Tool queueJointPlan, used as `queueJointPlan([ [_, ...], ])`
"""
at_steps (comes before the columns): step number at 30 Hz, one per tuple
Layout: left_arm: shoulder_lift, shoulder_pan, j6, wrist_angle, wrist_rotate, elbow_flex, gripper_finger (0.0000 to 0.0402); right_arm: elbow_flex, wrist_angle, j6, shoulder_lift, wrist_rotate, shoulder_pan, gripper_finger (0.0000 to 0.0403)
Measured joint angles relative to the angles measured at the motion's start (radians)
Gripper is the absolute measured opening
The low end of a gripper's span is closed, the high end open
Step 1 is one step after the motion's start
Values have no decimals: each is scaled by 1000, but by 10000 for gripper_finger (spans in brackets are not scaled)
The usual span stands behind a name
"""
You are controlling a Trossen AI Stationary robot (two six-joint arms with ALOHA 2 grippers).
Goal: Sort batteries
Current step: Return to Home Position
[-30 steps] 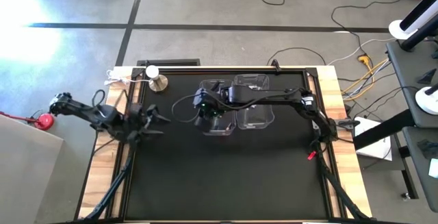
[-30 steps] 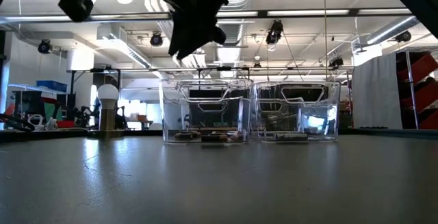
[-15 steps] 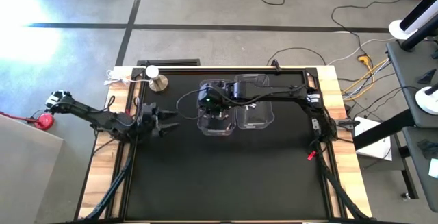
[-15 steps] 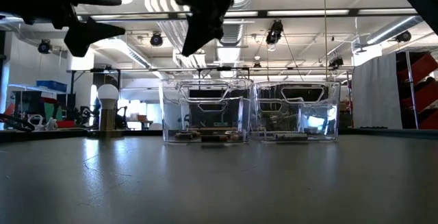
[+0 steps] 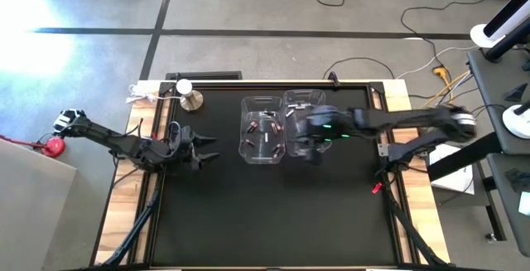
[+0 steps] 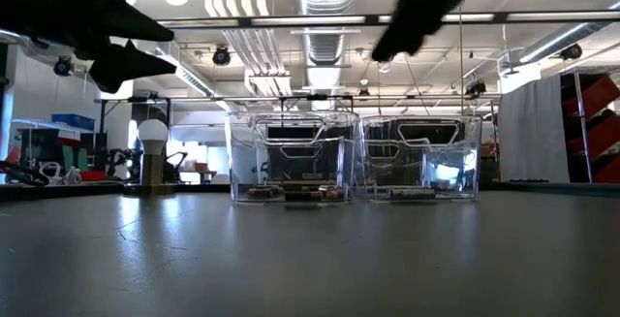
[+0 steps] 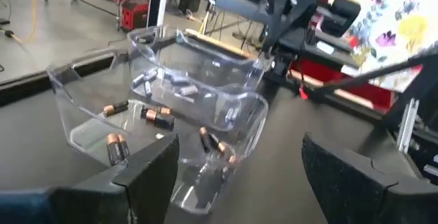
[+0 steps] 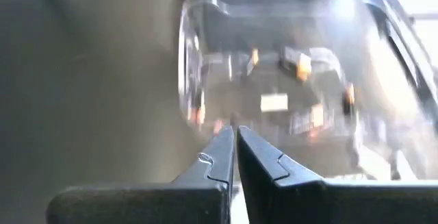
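Two clear bins stand close side by side on the black worktop (image 5: 273, 213): the left bin (image 5: 243, 138) holds the copper-and-dark batteries (image 7: 157, 116), at least four of them showing in the left wrist view, and the right bin (image 5: 302, 95) holds silver batteries (image 7: 174, 80) too bunched to count. Both claws are off the worktop, the left claw (image 5: 211, 148) near its left edge, spread wide and empty, the right claw (image 8: 235, 138) above the right bin's near side, fingers pressed together on nothing
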Motion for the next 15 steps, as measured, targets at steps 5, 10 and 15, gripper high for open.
queueJointPlan([
  [5,2,2,97,33,-96,0,284,-204,-148,59,-320,72,0,13],
  [10,-4,30,125,11,-190,-6,284,-308,-257,81,-564,88,0,13],
  [15,-6,73,77,54,-162,-78,284,-429,-73,58,-728,116,0,13],
])
